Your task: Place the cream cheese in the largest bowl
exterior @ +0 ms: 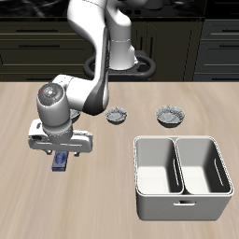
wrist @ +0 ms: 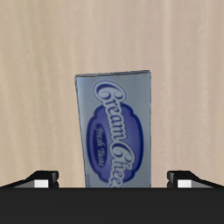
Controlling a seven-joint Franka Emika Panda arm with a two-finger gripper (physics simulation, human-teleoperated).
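The gripper (exterior: 61, 161) hangs low over the wooden table (exterior: 103, 201), and the cream cheese (exterior: 60, 162) lies flat on the wood right under it, showing in the exterior view only as a small blue patch beneath the hand. In the wrist view the cream cheese (wrist: 114, 129) lies between the two fingertips (wrist: 42, 178), its long side running away from the hand and its near end hidden behind the gripper's dark body. The jaws stand wide, each tip well clear of the box's edges, and nothing is held; whether the tips reach down beside the box or stop above it cannot be told. The label's script is partly cut off. Away from the hand, two grey-speckled bowls show: a smaller bowl (exterior: 117, 116) nearer it and a wider bowl (exterior: 170, 116) beyond. The arm covers the table behind the hand. A white two-compartment bin (exterior: 180, 176) sits well apart from the hand.
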